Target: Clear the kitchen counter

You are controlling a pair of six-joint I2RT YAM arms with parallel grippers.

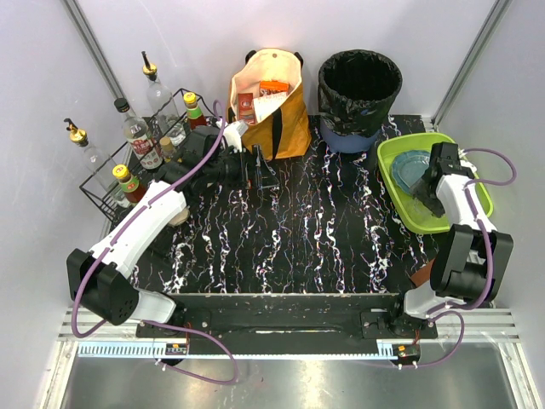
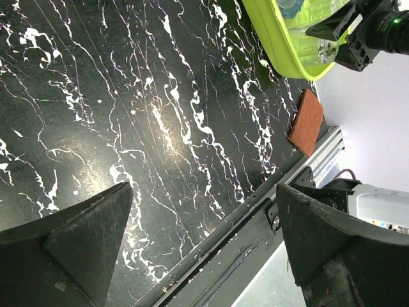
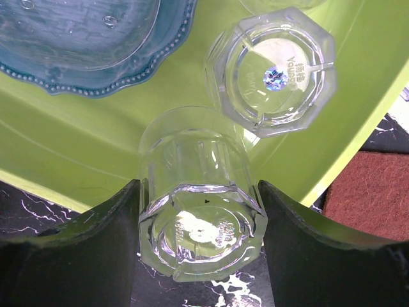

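The kitchen counter [image 1: 298,239] is black with white veins. My right gripper [image 1: 426,184] hangs over the near left rim of the lime-green tray [image 1: 477,183]. In the right wrist view this gripper [image 3: 199,214] is shut on a clear glass [image 3: 198,192], base towards the camera, over the tray's rim [image 3: 77,173]. A second clear glass [image 3: 275,70] and a blue plate [image 3: 83,38] lie in the tray. My left gripper [image 1: 260,170] is open and empty above the back of the counter, by the bag; its jaws stand wide apart [image 2: 204,249].
A brown scouring pad [image 1: 423,274] lies at the counter's near right edge, also in the left wrist view [image 2: 305,121]. An orange bag [image 1: 268,102] and a black bin [image 1: 359,85] stand at the back. A wire rack [image 1: 111,192] with bottles stands back left.
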